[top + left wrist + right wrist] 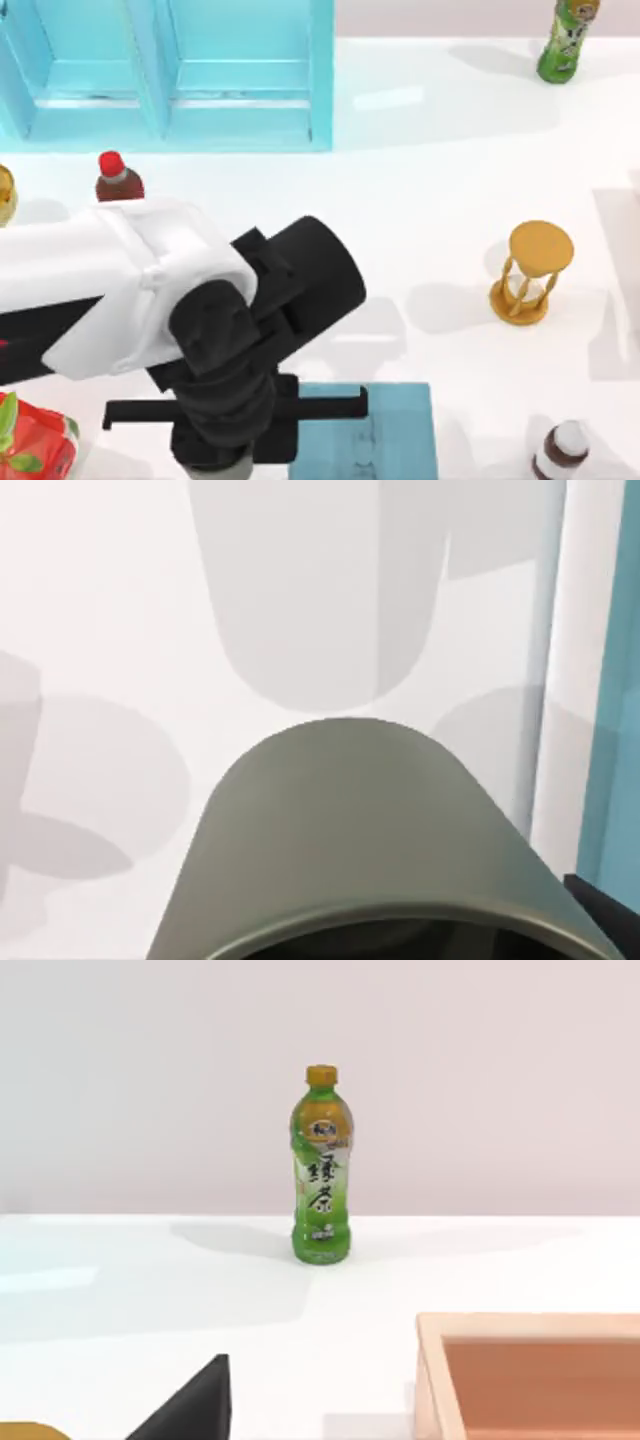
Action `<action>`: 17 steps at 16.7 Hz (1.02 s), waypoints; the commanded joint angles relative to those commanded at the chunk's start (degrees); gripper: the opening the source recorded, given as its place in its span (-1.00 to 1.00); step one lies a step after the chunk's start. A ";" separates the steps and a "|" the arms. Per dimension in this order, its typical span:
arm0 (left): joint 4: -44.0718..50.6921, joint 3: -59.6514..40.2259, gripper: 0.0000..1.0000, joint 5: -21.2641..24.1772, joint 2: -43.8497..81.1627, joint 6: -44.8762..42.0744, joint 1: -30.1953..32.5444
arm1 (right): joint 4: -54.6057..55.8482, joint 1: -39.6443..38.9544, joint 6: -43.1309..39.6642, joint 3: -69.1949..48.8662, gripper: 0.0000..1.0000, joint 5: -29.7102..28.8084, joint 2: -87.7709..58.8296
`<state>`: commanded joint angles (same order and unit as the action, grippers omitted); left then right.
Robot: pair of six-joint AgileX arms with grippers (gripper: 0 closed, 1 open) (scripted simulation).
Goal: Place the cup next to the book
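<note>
Table: white surface lying under everything, carrying soft grey shadows.
Shelf unit: big light-blue piece sitting at the far left of the table.
Left arm: reaching in from the left edge toward the near middle, white link ending in a black wrist.
Left gripper: hanging at the near edge, just left of the book; its black fingers are stretching out over the book's far left corner, and I cannot tell whether they are clenched or released.
Book: flat teal-blue rectangle lying at the near middle.
Hourglass: gold, standing right of centre, well apart from the book.
Green tea bottle: standing upright at the far right.
Cup: dark olive-green, sitting directly below the left wrist camera with the book's teal edge just beside it.
Red-capped bottle: standing in front of the shelf unit.
Dark bottle: white-capped, standing near right.
</note>
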<state>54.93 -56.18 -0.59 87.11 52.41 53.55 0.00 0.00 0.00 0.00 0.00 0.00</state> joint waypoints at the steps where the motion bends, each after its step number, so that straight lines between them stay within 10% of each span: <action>1: -0.58 0.52 -1.00 -0.01 0.22 -0.08 -0.04 | 0.00 0.00 0.00 0.00 1.00 0.00 0.00; 4: -0.63 0.57 -1.00 -0.01 0.24 -0.09 -0.04 | 0.00 0.00 0.00 0.00 1.00 0.00 0.00; 17: -0.63 0.57 0.96 -0.01 0.24 -0.09 -0.04 | 0.00 0.00 0.00 0.00 1.00 0.00 0.00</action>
<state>54.29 -55.61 -0.60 87.35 52.32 53.51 0.00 0.00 0.00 0.00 0.00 0.00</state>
